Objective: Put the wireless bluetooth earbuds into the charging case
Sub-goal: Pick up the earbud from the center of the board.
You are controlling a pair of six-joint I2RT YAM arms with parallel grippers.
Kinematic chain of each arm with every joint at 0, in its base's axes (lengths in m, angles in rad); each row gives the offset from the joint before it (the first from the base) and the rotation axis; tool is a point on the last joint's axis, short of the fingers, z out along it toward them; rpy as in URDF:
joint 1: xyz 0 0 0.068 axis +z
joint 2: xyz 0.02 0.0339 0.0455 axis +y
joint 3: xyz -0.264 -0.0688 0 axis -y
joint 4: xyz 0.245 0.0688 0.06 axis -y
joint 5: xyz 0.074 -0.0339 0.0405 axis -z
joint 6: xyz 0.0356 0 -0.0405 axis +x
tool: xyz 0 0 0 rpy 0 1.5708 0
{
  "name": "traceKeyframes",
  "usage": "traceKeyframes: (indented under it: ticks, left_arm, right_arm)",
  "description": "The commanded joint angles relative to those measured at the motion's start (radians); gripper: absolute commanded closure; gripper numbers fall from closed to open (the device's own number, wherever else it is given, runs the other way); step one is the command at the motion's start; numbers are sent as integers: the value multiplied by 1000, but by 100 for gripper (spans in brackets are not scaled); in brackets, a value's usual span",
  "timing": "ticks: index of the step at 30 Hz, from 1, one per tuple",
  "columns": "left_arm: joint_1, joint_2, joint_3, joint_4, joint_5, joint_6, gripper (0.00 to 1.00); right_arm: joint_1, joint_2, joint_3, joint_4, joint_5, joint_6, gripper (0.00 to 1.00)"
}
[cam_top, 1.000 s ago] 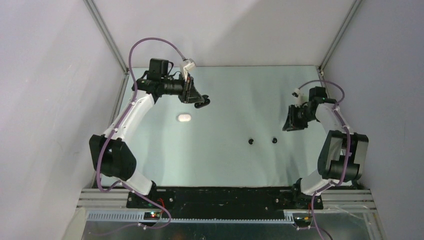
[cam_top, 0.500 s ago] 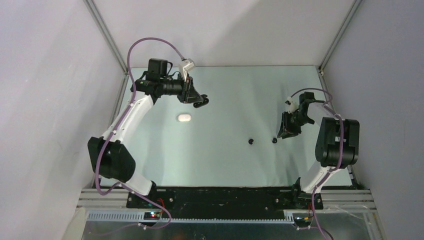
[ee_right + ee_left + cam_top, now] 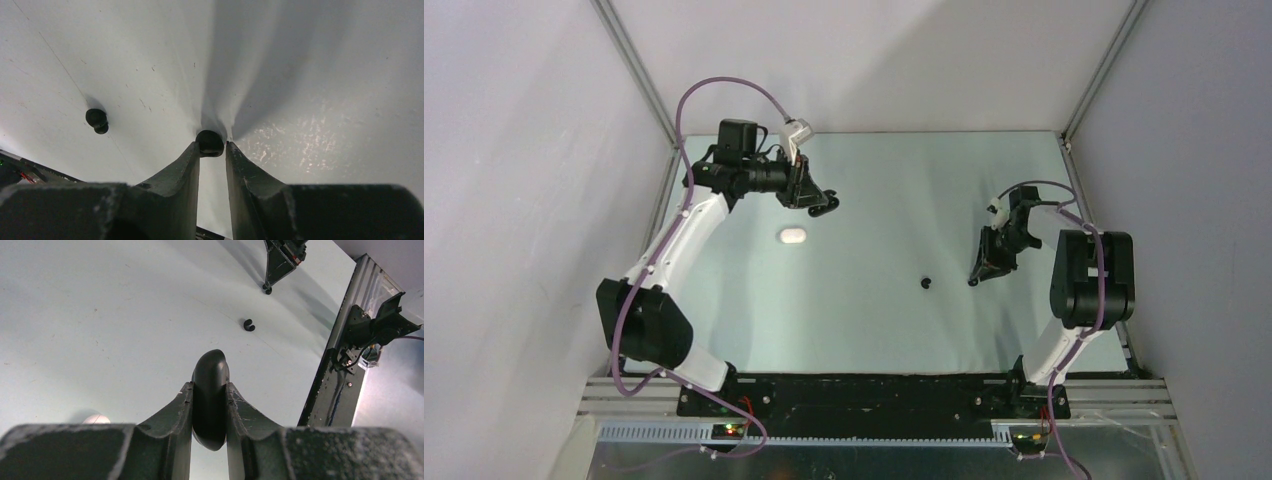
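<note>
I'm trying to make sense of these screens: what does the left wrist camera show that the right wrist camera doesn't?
Left wrist only: the left gripper clamped on the black case, the white case on the table, the frame rail. Right wrist only: a close look at one black earbud between the fingertips of the right gripper. Both: that earbud, the second black earbud, the table.

The pale table [image 3: 884, 190] carries a white pill-shaped case [image 3: 792, 236] toward its left side. Well apart from it, right of the middle, a tiny black earbud [image 3: 927, 283] lies alone, and a second black earbud [image 3: 209, 142] rests near it, further right.
</note>
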Motion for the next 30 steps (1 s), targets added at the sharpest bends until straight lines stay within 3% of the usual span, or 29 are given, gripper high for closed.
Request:
traceKeyframes:
  ticks: [1,15,30]
  left_arm:
    - [1,-38,3,13,-1,8,100]
    - [4,-40,-1,14,-20,14,100]
    - [4,-34,-5,13,-17,20,100]
  right_arm:
    - [17,17,-8,18,35,23,71]
    - [54,13,-13,9,49,53,72]
    - [28,-6,-14,-6,-59,63,69]
